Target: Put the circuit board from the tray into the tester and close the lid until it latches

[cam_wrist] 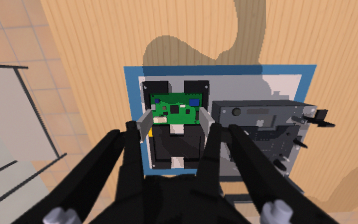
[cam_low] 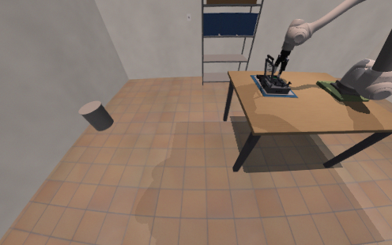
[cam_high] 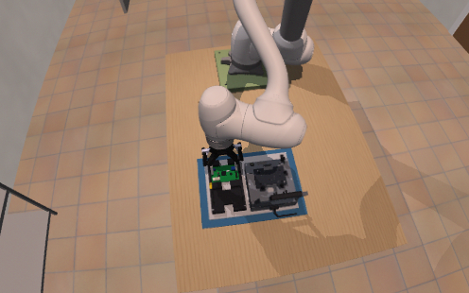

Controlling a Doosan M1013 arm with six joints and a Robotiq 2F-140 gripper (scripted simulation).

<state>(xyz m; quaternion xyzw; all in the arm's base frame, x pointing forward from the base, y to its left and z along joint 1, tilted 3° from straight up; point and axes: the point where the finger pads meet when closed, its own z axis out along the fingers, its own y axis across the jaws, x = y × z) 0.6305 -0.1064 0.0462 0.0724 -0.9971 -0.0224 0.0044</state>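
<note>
The green circuit board [cam_high: 226, 174] [cam_wrist: 175, 107] lies face up in the rear pocket of the black tray [cam_high: 216, 208] [cam_wrist: 156, 86]. Its white connector [cam_wrist: 160, 120] is at the left end. The tray's front pocket is empty. My gripper [cam_high: 225, 171] [cam_low: 279, 71] [cam_wrist: 175, 115] is partly open and points down over the board. Its fingers stand beyond the board's left and right short ends in the wrist view, with nothing gripped; their height above the tray is hard to tell. The dark grey tester [cam_high: 252, 200] [cam_wrist: 250, 111] is right of the tray. Its lid [cam_low: 269, 65] stands open.
Tray and tester stand on a blue-bordered mat [cam_high: 205, 222] [cam_low: 273, 96] [cam_wrist: 220, 70] on the wooden table [cam_high: 189, 265]. The tester's latch hook [cam_high: 283, 159] [cam_low: 289, 83] rises at its rear right corner. The lid's handle [cam_high: 288, 195] sticks up at the front.
</note>
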